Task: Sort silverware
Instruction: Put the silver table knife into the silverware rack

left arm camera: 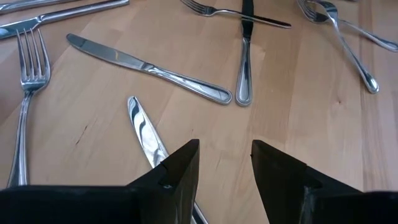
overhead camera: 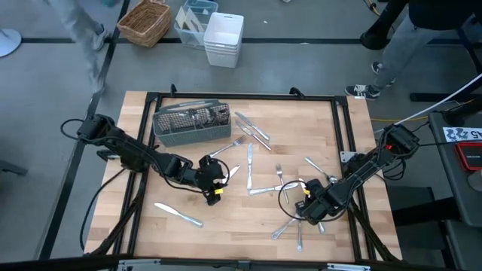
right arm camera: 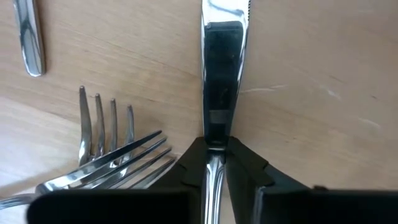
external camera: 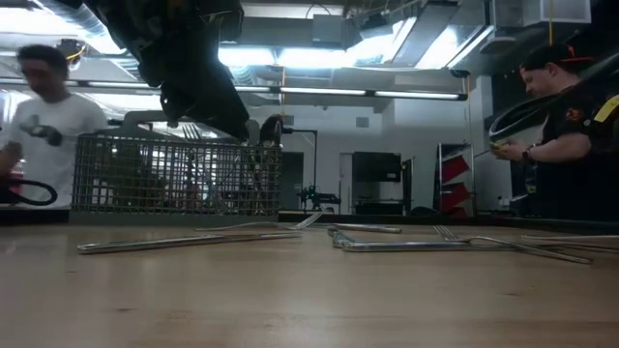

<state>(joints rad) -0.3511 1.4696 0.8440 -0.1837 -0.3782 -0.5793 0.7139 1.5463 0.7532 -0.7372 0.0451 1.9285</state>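
Silverware lies scattered flat on the wooden table (overhead camera: 188, 241): knives, forks and spoons in the middle (overhead camera: 250, 154) and toward the right (overhead camera: 290, 226). The grey wire-mesh caddy (overhead camera: 192, 123) stands at the far left with some pieces in it. My left gripper (overhead camera: 216, 187) hovers open at the table's middle. In its wrist view a knife (left arm camera: 144, 130) lies on the wood and runs under one finger of the left gripper (left arm camera: 225, 149). My right gripper (right arm camera: 214, 144), near the right side (overhead camera: 307, 205), is shut on another knife (right arm camera: 222, 56). My right gripper pinches the knife between its two fingers where the blade narrows into the handle (right arm camera: 214, 163). The fingers come from above, pointing down, and lie across the knife. The blade reaches out flat over the wood; I cannot tell whether it is lifted clear.
Two forks (right arm camera: 112, 155) lie crossed right beside my right gripper, and a spoon handle (right arm camera: 28, 37) lies a little further off. A lone knife (overhead camera: 179, 215) lies near the front left. A black frame (overhead camera: 241, 95) edges the table. People stand beyond the far edge.
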